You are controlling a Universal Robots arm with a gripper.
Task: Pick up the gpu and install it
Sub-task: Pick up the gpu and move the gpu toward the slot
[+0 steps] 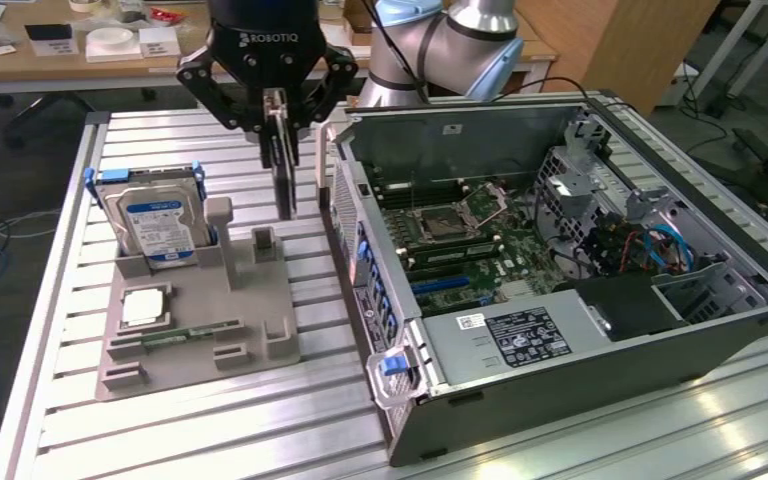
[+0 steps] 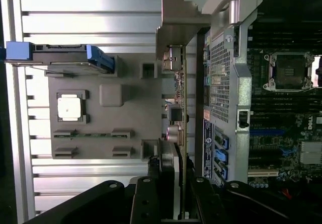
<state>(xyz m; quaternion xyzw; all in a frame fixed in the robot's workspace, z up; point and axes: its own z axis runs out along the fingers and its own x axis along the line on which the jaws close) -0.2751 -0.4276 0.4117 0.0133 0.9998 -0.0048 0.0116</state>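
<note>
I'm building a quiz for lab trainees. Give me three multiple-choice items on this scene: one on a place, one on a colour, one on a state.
1. Where is the gpu?
A) clamped in the gripper
B) plugged into a slot
C) lying flat on the tray

2. What colour are the side rails of the hard drive?
A) red
B) blue
C) yellow

3. How is the computer case?
A) shut
B) open-sided
C) upside down

Answers:
1 A, the card hangs upright from the gripper beside the case.
2 B, blue rails flank the drive.
3 B, the motherboard shows inside.
</note>
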